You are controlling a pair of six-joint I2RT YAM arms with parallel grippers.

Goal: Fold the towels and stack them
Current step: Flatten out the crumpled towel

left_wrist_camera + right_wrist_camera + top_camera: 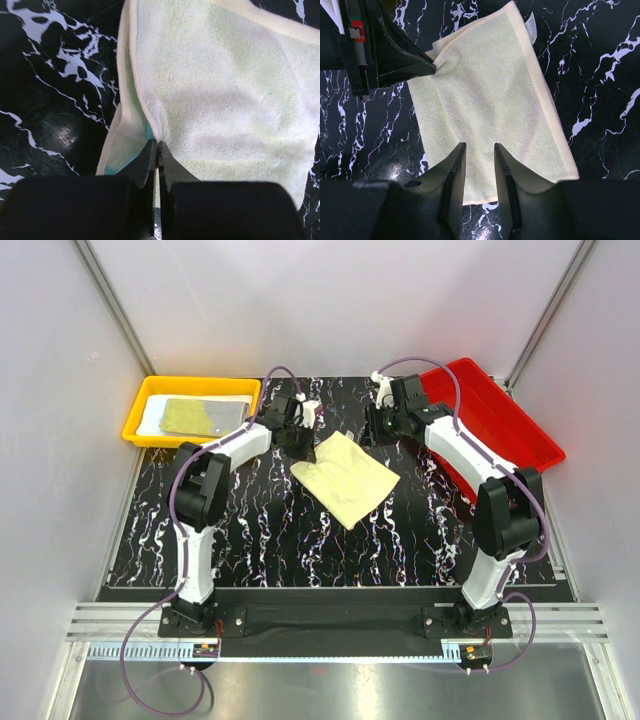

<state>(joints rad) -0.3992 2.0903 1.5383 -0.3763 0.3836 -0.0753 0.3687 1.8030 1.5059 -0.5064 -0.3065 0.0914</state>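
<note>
The left jaws are pinching shut on an edge of the yellow towel (345,478), which is lying mid-counter (250,530) between the arms. The right jaws are hovering parted over the opposite edge; they are not pinching the towel, so only the left jaws are gripping it.

On the black marbled bench (260,540) a folded pale-yellow terry towel (345,478) lies centrally, yellow plastic bin (135,426) back-left, red plastic bin (505,415) back-right.

Pale yellow towel (345,478) on black, white-veined tabletop (290,545); yellow bin (136,420), red bin (497,412).
</note>
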